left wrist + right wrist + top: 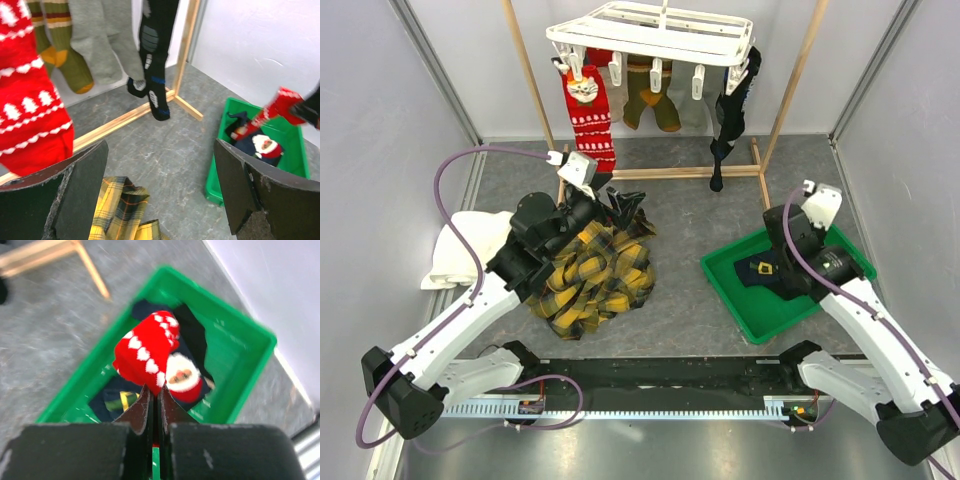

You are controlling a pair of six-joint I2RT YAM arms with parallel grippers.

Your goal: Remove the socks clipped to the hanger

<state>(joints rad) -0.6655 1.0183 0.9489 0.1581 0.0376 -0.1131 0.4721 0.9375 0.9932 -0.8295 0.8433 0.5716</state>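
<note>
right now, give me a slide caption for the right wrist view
Right hand, shut on a red sock, holds it over the green tray containing a Santa sock.

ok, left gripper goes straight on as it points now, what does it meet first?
The left gripper, open, points at the grey table just short of the wooden frame bar. The red sock hangs close on its left, so that finger might brush it first; depth unclear.

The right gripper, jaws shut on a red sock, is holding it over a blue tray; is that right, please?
Not quite: the tray is green, as the right wrist view shows. The right gripper does hold the red sock over it, jaws shut.
</note>
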